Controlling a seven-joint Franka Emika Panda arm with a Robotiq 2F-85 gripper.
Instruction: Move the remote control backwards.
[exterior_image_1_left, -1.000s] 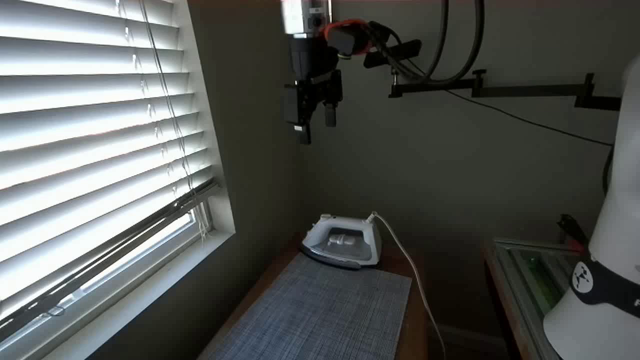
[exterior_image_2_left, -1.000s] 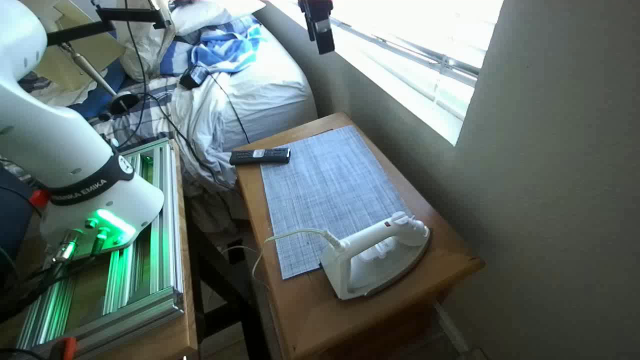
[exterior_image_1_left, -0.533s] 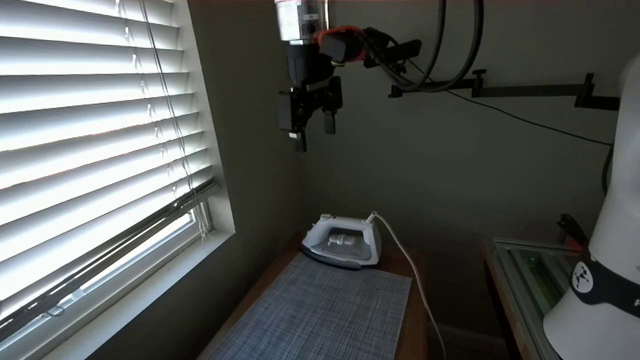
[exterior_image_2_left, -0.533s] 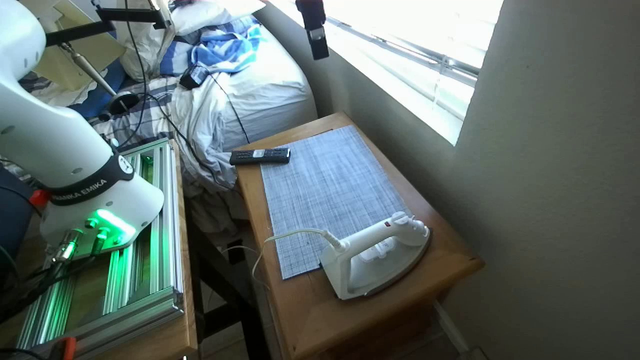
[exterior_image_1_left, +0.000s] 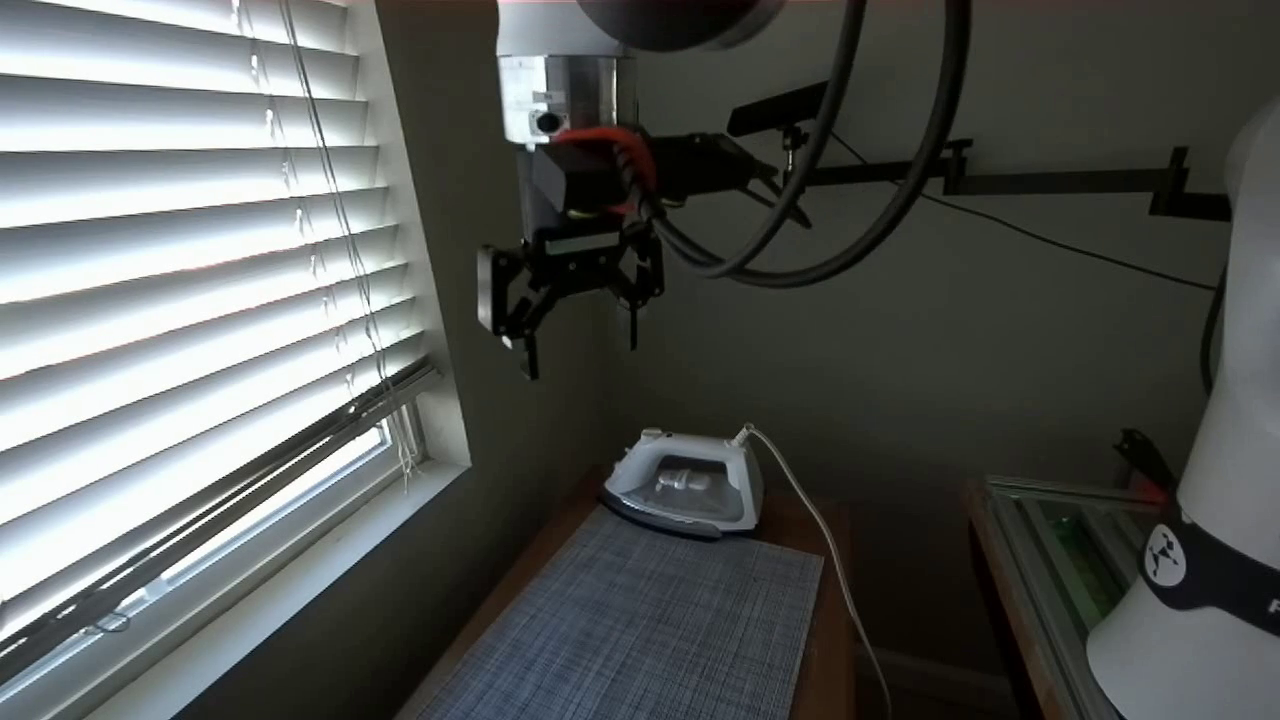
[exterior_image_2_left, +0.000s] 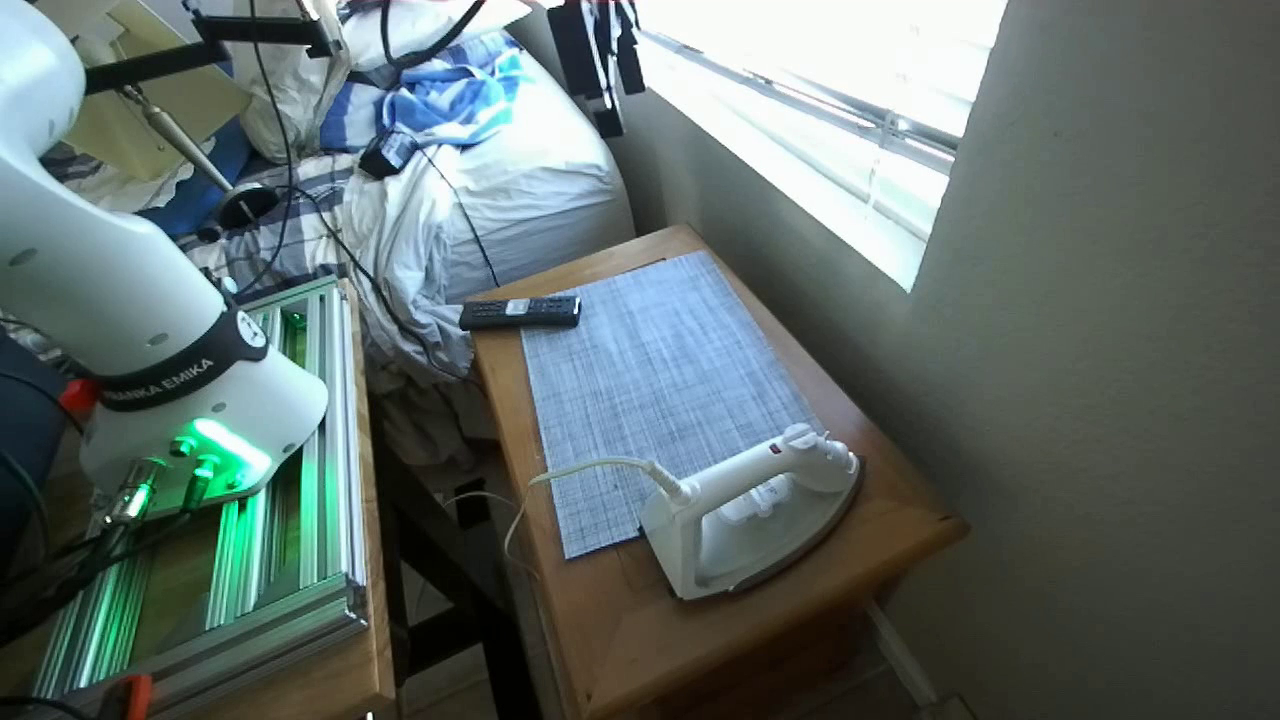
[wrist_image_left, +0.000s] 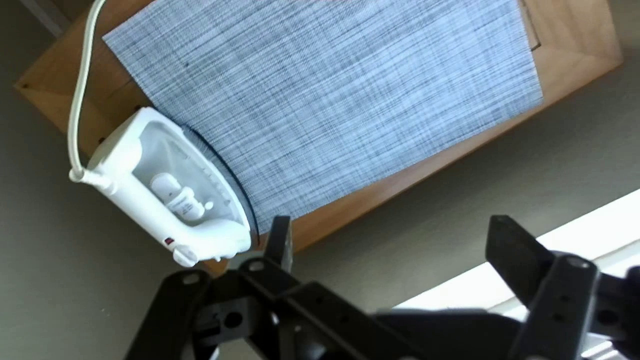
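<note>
The tool (wrist_image_left: 391, 235) hangs spread and empty, well above the surface (exterior_image_2_left: 870, 520); sinking too early, it might clip the iron (wrist_image_left: 181, 201) or snag its cord (wrist_image_left: 77, 100). Farther off, the remote control (exterior_image_2_left: 520, 313) lies partly on the mat (exterior_image_2_left: 670, 360), one end at the surface's edge, so a skewed grasp could nudge it off.

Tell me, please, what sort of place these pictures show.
Most likely a bedroom in a home: there is a bed with rumpled white sheets, a window with white slatted blinds, and a white clothes iron on a brown wooden table.
</note>
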